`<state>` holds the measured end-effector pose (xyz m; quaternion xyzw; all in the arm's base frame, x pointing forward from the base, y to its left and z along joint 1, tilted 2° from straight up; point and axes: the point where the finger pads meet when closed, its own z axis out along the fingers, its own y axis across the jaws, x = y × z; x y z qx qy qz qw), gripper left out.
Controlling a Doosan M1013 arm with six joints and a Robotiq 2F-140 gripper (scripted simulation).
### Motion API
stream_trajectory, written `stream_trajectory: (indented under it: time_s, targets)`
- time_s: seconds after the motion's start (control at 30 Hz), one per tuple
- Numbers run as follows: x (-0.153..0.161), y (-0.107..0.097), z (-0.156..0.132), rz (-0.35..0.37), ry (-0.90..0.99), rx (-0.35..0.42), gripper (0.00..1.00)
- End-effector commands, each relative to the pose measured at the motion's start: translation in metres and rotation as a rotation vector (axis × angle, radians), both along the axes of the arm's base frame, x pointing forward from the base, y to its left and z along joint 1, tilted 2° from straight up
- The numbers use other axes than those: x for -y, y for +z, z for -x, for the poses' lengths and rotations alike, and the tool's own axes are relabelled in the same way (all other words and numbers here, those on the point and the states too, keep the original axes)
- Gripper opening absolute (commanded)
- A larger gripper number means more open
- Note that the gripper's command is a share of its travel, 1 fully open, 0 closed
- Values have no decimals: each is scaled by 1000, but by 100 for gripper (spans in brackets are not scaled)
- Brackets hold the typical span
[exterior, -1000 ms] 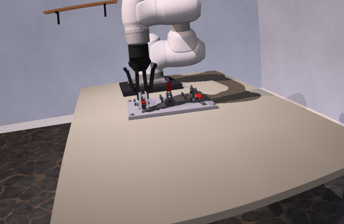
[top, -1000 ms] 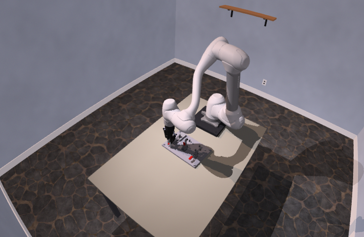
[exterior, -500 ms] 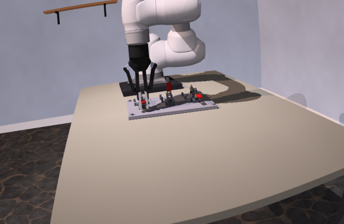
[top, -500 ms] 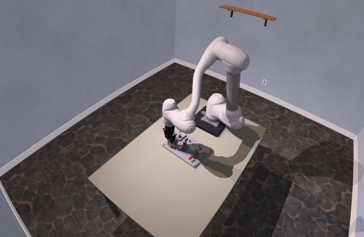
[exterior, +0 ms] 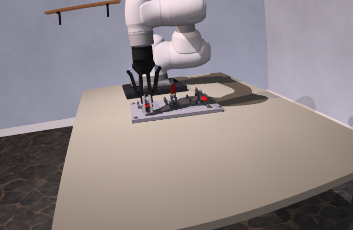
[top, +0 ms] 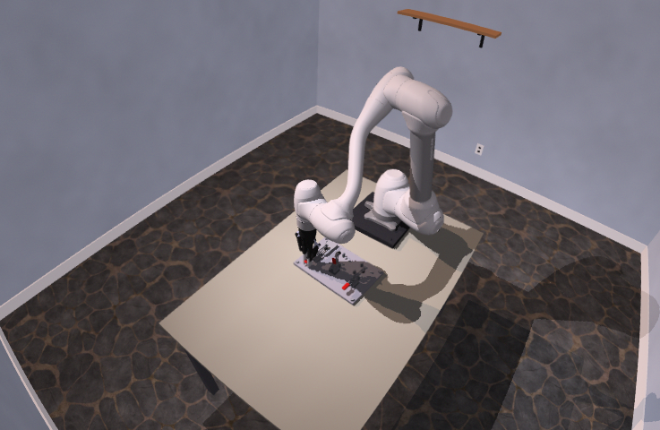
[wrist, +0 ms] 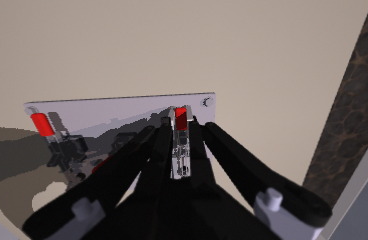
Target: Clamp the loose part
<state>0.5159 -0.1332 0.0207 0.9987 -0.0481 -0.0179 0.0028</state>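
A grey fixture plate (top: 324,280) (exterior: 182,113) (wrist: 122,107) lies on the table and carries three toggle clamps with red handles. My gripper (top: 305,255) (exterior: 146,100) (wrist: 181,113) is shut and points straight down on the left-end clamp. Its fingertips are at that clamp's red handle (exterior: 147,105) (wrist: 181,118), which lies low. The middle clamp's handle (exterior: 173,88) (wrist: 42,123) stands upright. The right-end clamp's handle (exterior: 204,98) (top: 346,286) lies down. I cannot make out the part among the nests; the fingers and shadow hide the left nest.
The fixture plate sits near the back left of the beige table (exterior: 182,162) (top: 289,344). The arm's black base plate (top: 381,227) (exterior: 128,90) is just behind it. The table's edge is on the right in the wrist view, well away from the left-end clamp.
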Motion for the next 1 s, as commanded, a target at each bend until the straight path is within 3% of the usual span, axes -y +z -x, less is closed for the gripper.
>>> stream_trajectory:
  time_s: [0.0,0.83,0.87,0.97]
  targets:
    - [-2,-4,-2,-2,-6,2,10]
    - [-2,-6,-3,-2,-6,2,10]
    - [-2,-6,-3,-2,-6,2,35]
    - [-2,-6,-3,-2,-6,2,35]
